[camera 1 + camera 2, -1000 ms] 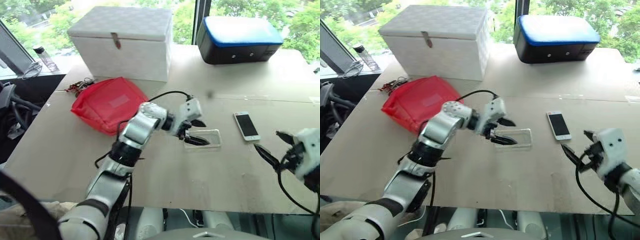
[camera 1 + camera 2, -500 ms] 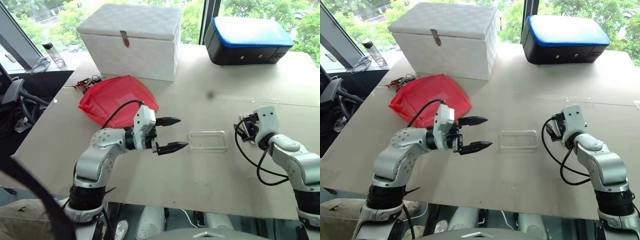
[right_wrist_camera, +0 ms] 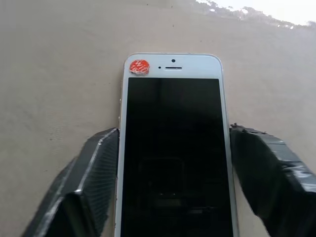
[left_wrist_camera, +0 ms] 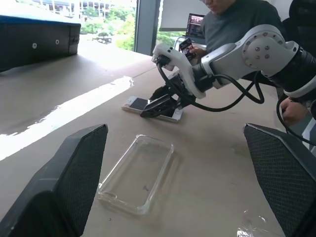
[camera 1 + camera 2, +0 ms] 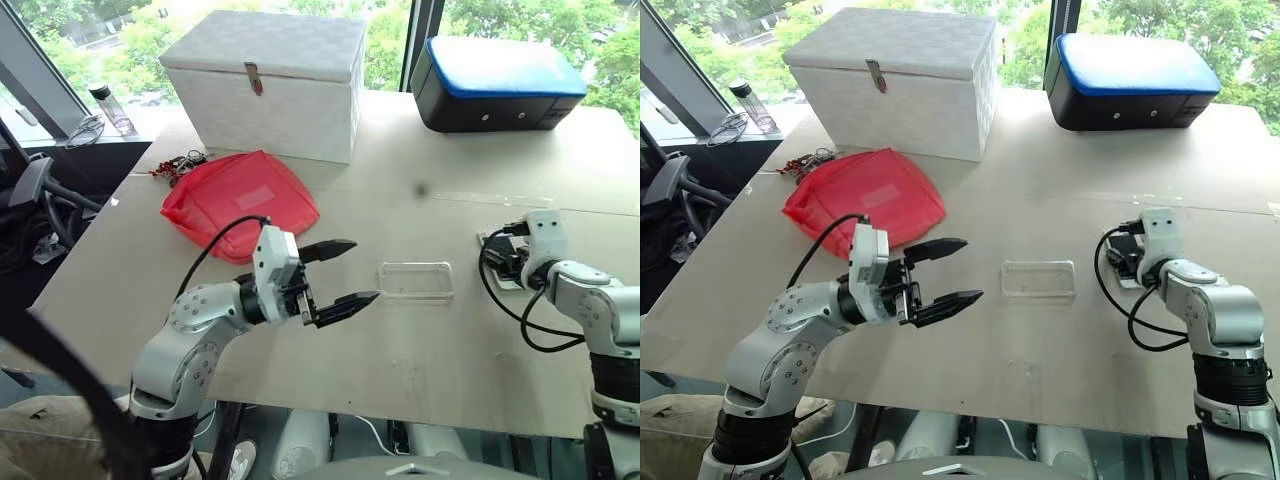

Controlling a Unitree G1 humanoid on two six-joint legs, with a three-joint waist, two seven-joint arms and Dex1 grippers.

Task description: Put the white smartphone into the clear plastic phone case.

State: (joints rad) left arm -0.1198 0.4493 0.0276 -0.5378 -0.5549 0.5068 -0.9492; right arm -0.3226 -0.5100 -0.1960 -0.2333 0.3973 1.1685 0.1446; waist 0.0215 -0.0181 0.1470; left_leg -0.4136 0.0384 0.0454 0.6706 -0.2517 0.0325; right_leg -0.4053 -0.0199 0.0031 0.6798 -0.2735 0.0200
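Observation:
The white smartphone [image 3: 173,148] lies flat on the table, screen up, with a red sticker at its top corner. My right gripper [image 3: 173,134] is down over it, one finger against each long edge. The clear plastic phone case [image 5: 415,281] rests empty on the table, open side up, between my two arms and to the left of the phone. To the left of the case my left gripper [image 5: 366,269] hovers open, holding nothing and pointing toward the case. In the left wrist view the case [image 4: 138,173] lies just ahead, with the phone [image 4: 134,103] and right gripper [image 4: 160,104] beyond it.
A white lidded box [image 5: 265,80] and a black case with a blue top [image 5: 495,80] stand at the back. A red pouch [image 5: 240,195] with keys [image 5: 175,165] lies at the left. A seated person [image 4: 237,19] is beyond the table's right side.
My right gripper has come down over the phone and its fingers have narrowed onto the phone's edges. My left gripper has drawn back from the case and opened wide.

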